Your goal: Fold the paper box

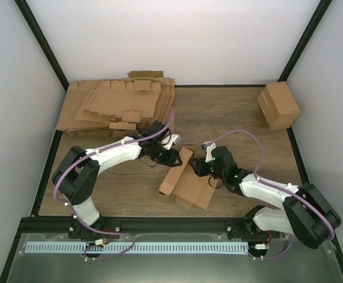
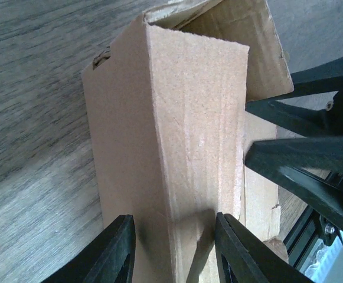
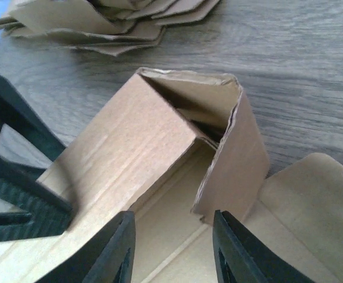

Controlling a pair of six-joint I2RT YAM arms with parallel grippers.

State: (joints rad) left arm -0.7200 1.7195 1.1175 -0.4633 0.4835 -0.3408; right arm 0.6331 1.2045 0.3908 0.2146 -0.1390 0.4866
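Even, soft light from above fills the white-walled enclosure; shadows on the desk are faint. The overhead view is sharp. Both wrist views are softer, near fingers dark and blurred, with no strong glare.

The paper box runs off the left wrist view's bottom edge, its lower end unseen.

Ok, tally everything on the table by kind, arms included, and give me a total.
Partly folded paper box: 1
Pile of flat cardboard sheets: 1
Finished brown carton: 1
Robot arms: 2, with left gripper and right gripper
Total: 5
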